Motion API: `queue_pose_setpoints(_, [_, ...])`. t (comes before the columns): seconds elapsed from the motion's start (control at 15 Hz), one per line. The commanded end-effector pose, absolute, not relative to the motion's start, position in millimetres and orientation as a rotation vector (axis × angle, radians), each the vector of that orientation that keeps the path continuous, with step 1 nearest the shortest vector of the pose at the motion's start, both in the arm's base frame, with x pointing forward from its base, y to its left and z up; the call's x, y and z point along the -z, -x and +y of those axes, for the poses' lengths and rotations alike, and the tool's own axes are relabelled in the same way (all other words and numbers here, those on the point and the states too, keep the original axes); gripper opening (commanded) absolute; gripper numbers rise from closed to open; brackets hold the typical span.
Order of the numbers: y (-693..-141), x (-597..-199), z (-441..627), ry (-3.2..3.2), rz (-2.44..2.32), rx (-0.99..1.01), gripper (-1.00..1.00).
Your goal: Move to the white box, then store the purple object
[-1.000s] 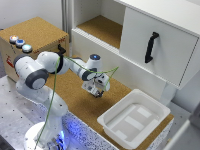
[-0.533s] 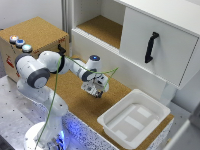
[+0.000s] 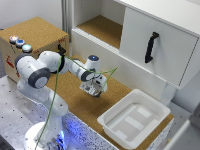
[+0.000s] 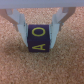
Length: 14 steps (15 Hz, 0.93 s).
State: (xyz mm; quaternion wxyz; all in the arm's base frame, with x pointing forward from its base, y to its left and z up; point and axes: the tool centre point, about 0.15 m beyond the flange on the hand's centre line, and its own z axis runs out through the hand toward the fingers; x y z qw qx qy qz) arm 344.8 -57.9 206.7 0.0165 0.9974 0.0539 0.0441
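The pincer (image 4: pixel 39 31) pinches the purple lettered cube (image 4: pixel 39 38) (grasp seemingly done); next, carrying it to the shallow white plastic bin (image 3: pixel 134 118).

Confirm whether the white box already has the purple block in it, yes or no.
No: the white box holds nothing in the exterior view, and the wrist view shows the purple block between the gripper fingers over the cork surface.

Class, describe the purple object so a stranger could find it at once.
Start at the cork-covered surface below the white cabinet. There the arm's tool straddles a small cube. It alone is dark purple with yellow letters.
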Motion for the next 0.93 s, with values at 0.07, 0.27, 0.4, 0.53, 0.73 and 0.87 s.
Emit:
queue_pose_setpoints(0.07, [-356,-259,-74,-3.064,0.031,-0.308,-1.0])
queue_pose_setpoints(0.27, [-362,-309,-94,-3.05,-0.028,-0.401,-1.0])
queue_pose_setpoints(0.4, [-362,-334,-108,-3.049,-0.058,-0.444,-1.0])
queue_pose_setpoints(0.53, [-363,-353,-132,-3.05,-0.132,-0.46,-1.0])
queue_pose_setpoints(0.73, [-363,-372,-172,-3.038,-0.252,-0.473,-1.0])
queue_pose_setpoints(0.87, [-361,-376,-204,-3.015,-0.356,-0.451,-1.0])
